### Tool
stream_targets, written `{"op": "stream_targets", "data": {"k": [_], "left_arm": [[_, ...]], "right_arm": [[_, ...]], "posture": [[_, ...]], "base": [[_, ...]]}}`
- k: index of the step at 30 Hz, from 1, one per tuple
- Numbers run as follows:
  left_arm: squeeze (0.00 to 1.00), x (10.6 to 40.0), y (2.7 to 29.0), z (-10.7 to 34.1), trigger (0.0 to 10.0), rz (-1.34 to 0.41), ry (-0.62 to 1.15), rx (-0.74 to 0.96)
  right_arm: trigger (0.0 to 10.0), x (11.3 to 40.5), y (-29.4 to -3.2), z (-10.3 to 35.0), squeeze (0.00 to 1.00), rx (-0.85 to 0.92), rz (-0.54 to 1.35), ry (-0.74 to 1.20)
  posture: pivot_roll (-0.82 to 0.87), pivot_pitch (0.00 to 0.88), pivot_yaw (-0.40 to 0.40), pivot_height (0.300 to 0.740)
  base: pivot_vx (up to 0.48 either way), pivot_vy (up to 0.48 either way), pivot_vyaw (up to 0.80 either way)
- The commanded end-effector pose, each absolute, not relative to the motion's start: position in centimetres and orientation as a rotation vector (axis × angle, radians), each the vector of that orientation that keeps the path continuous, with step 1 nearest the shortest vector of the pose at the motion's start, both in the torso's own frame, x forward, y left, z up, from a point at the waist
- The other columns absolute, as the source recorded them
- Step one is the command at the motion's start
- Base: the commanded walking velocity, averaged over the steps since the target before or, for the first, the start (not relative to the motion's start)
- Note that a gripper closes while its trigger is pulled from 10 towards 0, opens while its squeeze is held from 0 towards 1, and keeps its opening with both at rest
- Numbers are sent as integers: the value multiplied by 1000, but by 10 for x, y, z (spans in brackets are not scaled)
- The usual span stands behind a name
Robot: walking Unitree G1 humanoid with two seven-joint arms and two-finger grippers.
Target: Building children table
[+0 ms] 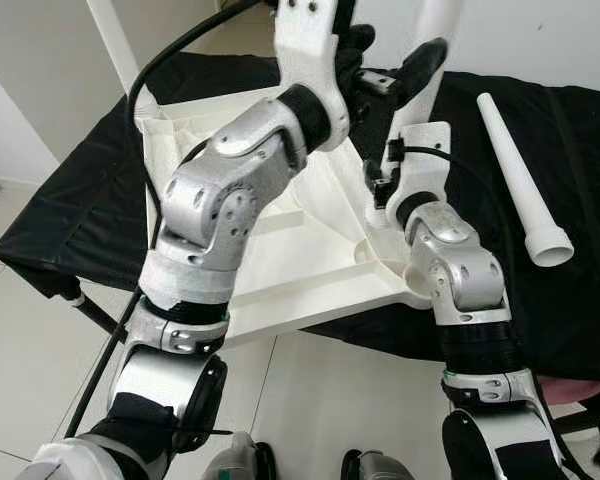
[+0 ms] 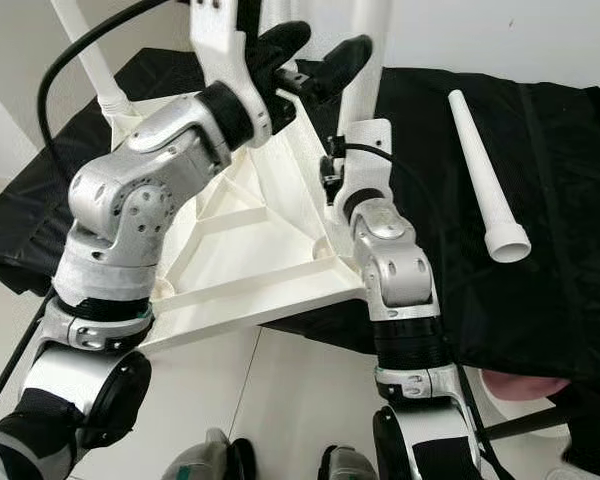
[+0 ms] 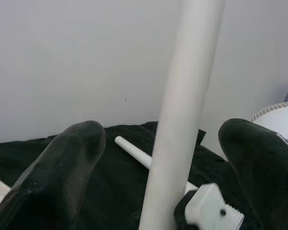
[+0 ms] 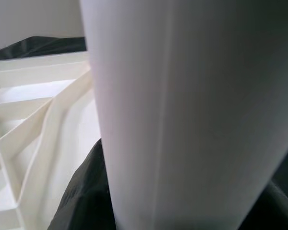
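An upturned white tabletop (image 1: 310, 250) lies on the black-draped surface (image 1: 80, 210), overhanging its near edge. The left claw (image 3: 168, 158) is spread open around an upright white leg (image 3: 182, 110). The right claw (image 4: 173, 211) grips that leg low down. A spare leg (image 2: 485, 170) lies toward the surface's right edge.

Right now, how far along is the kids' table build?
Done: a far-left leg stands in the upside-down tabletop. In hand: the right pincer grips a near-right upright leg, and the left pincer is open around it. Left: one loose leg lies on the black cloth.
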State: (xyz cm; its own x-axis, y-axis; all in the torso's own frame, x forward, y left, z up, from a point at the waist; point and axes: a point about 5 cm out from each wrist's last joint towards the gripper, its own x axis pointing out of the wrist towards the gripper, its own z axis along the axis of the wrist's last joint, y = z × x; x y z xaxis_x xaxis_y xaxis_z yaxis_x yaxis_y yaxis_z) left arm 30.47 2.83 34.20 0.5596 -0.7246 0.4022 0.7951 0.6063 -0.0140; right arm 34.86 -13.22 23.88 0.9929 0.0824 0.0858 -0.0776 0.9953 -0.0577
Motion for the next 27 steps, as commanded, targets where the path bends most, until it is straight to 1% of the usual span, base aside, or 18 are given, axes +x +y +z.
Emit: {"op": "stream_targets", "data": {"k": [1, 4, 7, 8, 9, 10, 11, 12, 13, 15, 16, 18, 19, 21, 22, 23, 24, 27], "left_arm": [[0, 301, 32, 331, 10000, -919, -358, -177], [0, 301, 34, 323, 10000, -907, -343, -165], [0, 301, 38, 307, 10000, -882, -305, -150], [0, 300, 40, 293, 10000, -872, -276, -134], [0, 300, 40, 293, 10000, -872, -276, -134], [0, 299, 41, 277, 10000, -864, -237, -106], [0, 299, 41, 277, 10000, -864, -237, -106], [0, 297, 42, 260, 10000, -856, -203, -75], [0, 297, 42, 260, 10000, -856, -203, -75], [0, 291, 40, 230, 10000, -862, -172, 14], [0, 291, 40, 230, 10000, -862, -172, 14], [0, 286, 38, 215, 10000, -885, -156, 58], [0, 286, 38, 215, 10000, -885, -156, 58], [0, 279, 36, 206, 10000, -947, -181, 128], [0, 279, 36, 206, 10000, -947, -181, 128], [0, 269, 35, 195, 10000, -1057, -175, 160], [0, 265, 35, 190, 10000, -1093, -160, 163], [0, 263, 35, 187, 10000, -1114, -150, 165]], "right_arm": [[10000, 347, -136, 243, 0, -32, 56, -142], [10000, 347, -138, 245, 0, -29, 46, -168], [10000, 344, -142, 246, 0, -30, 31, -209], [10000, 343, -144, 244, 0, -33, 26, -218], [10000, 343, -144, 244, 0, -33, 26, -218], [10000, 341, -145, 242, 0, -35, 27, -220], [10000, 341, -145, 242, 0, -35, 27, -220], [10000, 339, -146, 239, 0, -34, 36, -219], [10000, 339, -146, 239, 0, -34, 36, -219], [10000, 335, -145, 233, 0, -29, 68, -218], [10000, 335, -145, 233, 0, -29, 68, -218], [10000, 332, -144, 231, 0, -28, 80, -228], [10000, 332, -144, 231, 0, -28, 80, -228], [10000, 331, -144, 229, 0, -16, 81, -238], [10000, 331, -144, 229, 0, -16, 81, -238], [10000, 331, -145, 228, 0, -16, 79, -245], [10000, 331, -145, 227, 0, -18, 78, -247], [10000, 331, -146, 227, 0, -19, 77, -248]], "posture": [[-65, 76, 60, 740], [-64, 79, 60, 740], [-61, 80, 59, 740], [-60, 88, 59, 740], [-60, 88, 59, 740], [-60, 88, 59, 740], [-60, 88, 59, 740], [-60, 88, 59, 740], [-60, 88, 59, 740], [-62, 96, 61, 740], [-62, 96, 61, 740], [-62, 96, 61, 740], [-62, 96, 61, 740], [-62, 96, 61, 740], [-62, 96, 61, 740], [-62, 96, 61, 740], [-62, 96, 61, 740], [-62, 96, 61, 740]], "base": [[0, 0, 0], [0, 0, 0], [0, 0, 0], [0, 0, 0], [0, 0, 0], [0, 0, 0], [0, 0, 0], [0, 0, 0], [0, 0, 0], [0, 0, 0], [0, 0, 0], [0, 0, 0], [0, 0, 0], [0, 0, 0], [0, 0, 0], [0, 0, 0], [0, 0, 0], [0, 0, 0]]}}
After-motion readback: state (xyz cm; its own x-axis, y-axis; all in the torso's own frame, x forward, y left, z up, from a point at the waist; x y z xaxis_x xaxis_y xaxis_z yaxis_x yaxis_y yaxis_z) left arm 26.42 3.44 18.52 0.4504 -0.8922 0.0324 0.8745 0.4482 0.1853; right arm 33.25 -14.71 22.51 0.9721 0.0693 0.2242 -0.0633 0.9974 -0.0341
